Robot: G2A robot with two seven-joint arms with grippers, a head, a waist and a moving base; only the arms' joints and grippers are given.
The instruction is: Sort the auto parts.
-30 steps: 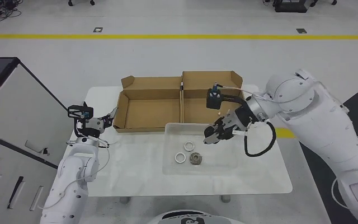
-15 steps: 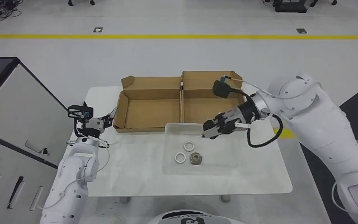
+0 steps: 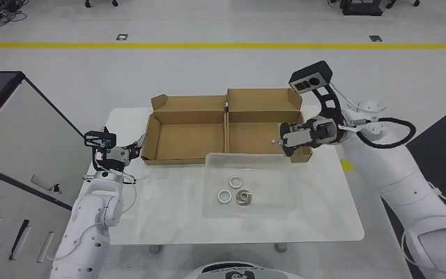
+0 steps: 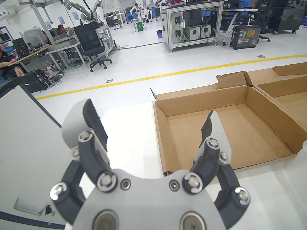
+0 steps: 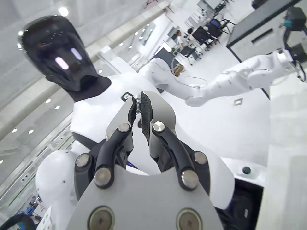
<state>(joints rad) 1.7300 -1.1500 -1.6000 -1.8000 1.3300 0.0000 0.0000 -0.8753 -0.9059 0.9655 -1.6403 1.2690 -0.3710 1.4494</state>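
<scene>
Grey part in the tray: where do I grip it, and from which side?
Probably across its outer rim, from straight above. The grey part looks round and lies flat on the floor of the tray, so the tray's walls would block a sideways approach. Two white rings lie close beside it, so set the pinch clear of them.

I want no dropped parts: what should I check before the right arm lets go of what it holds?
1. Grip: right gripper shut on the small metal part: ok.
2. Position: in the top view it is over the right box: ok.
3. Height above that box's floor: still too high.
4. Left gripper is open at the table edge beside the left box, apart from the drop spot: ok.
5. Tray holds two white rings and a round metal part to sort: ok.
</scene>
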